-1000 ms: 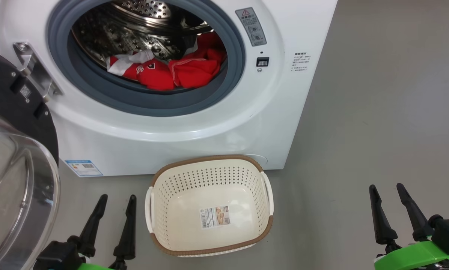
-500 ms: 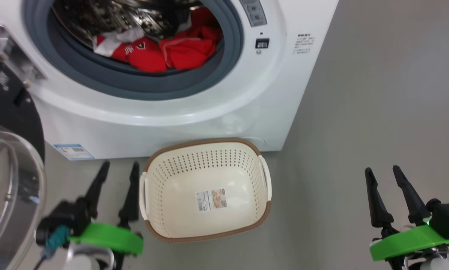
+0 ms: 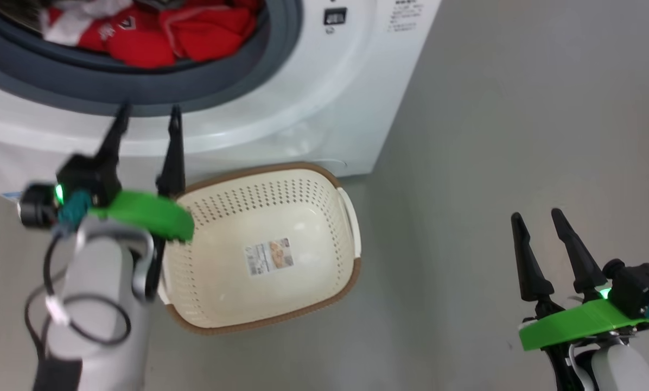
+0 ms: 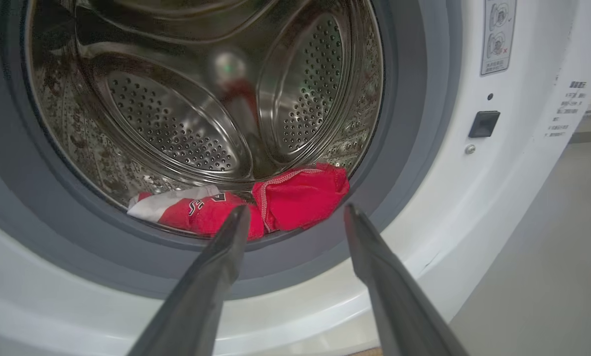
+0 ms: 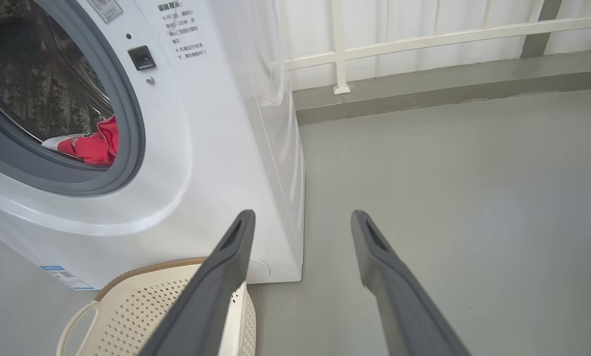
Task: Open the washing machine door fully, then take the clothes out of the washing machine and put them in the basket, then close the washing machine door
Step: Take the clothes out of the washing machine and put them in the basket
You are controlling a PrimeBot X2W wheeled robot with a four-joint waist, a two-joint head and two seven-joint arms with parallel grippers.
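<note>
- The left gripper had its two dark fingers spread wide with nothing between them.
- In the head view its tips pointed up at the lower edge of the grey rubber seal, in front of the white face of the washing machine.
- In the left wrist view the left gripper looked straight into the uncovered mouth of the machine, and the clothes showed just above and between the fingertips; no contact could be seen.
- The right gripper was spread just as wide and empty, low at the right and well apart from the machine, over bare grey floor.
- In the right wrist view its fingers pointed towards the machine's front right corner, one crossing over the rim of the basket.
- The clothes, red with white trim plus a white piece, lay heaped at the bottom front of the perforated steel drum, right behind the seal.
- The basket stood on the floor just in front of the machine's base, holding no garment, with a paper label on its bottom.
- The left arm's green wrist bracket overlapped the basket's left rim in the head view.
- A white railing ran along the wall beyond the machine.
</note>
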